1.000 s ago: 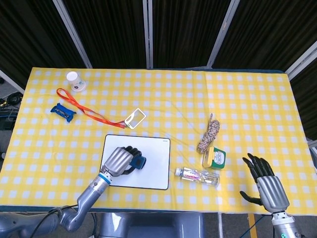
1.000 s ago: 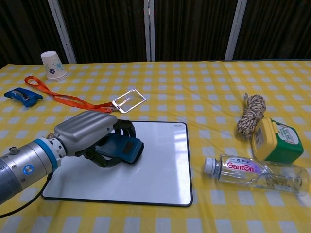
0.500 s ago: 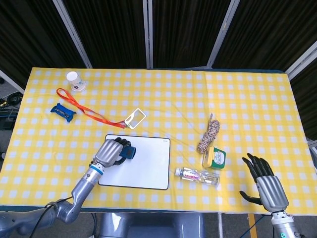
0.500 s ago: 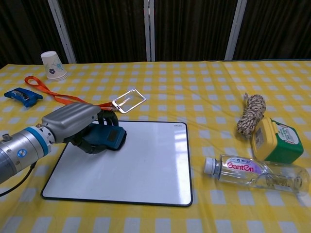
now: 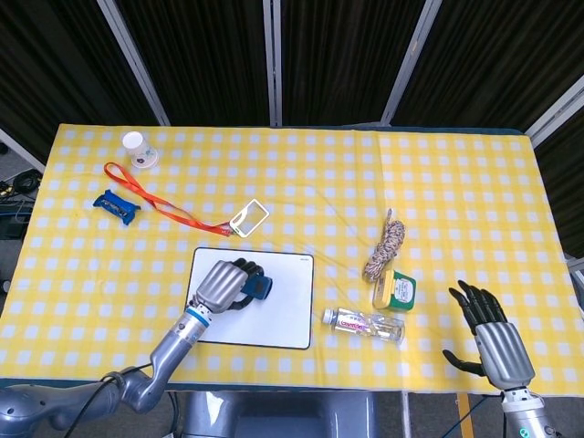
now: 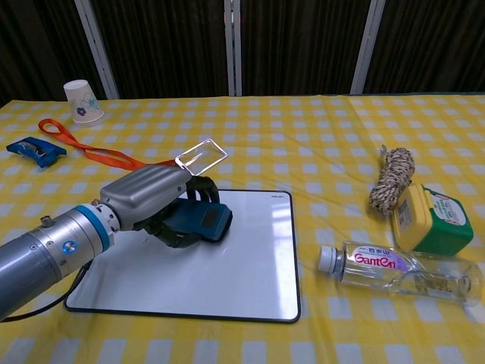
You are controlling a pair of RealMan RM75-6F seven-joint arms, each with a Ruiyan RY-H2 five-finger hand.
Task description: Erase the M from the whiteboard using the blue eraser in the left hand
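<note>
While one left hand (image 6: pixel 148 199) grips one eraser (image 6: pixel 198 221), one whiteboard (image 6: pixel 235 273) lies beneath.

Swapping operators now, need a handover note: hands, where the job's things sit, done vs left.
Left robot hand: grips the blue eraser and presses it on the upper middle of the whiteboard.
Right robot hand: over the table's near right corner, fingers spread, holding nothing; only the head view shows it.
Whiteboard: flat on the yellow checked cloth, near edge, left of the water bottle.
Done: no M is visible on the exposed board surface in either view.
Left: check the patch hidden under the hand and eraser for leftover marks, wipe if any, then lift off.
</note>
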